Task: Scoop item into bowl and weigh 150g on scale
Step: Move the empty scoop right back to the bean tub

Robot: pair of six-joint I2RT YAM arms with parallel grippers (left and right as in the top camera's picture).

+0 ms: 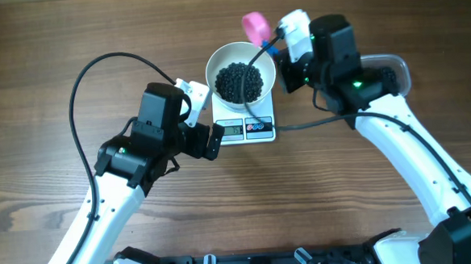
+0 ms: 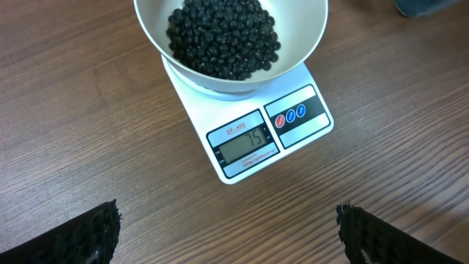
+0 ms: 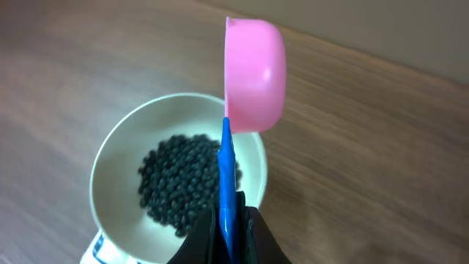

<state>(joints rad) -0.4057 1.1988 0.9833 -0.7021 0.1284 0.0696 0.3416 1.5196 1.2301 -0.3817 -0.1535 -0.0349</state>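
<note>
The white bowl [image 1: 218,62] stands on the small white scale [image 1: 245,130] and holds a heap of black beads, the item [image 1: 239,82]. My right gripper [image 1: 283,49] is shut on the blue handle [image 3: 226,176] of a pink scoop [image 3: 255,73]. The scoop is turned on its edge just past the bowl's rim [image 3: 117,154]. My left gripper [image 2: 227,236] hangs open over bare table in front of the scale [image 2: 293,136], with nothing between its fingers [image 2: 88,235]. The lit display [image 2: 245,143] faces it. The beads [image 2: 223,37] fill the bowl's middle.
A clear plastic tub [image 1: 395,65] shows partly behind my right arm. A black cable [image 1: 95,71] loops over the wooden table at the left, and another runs across the bowl and scale.
</note>
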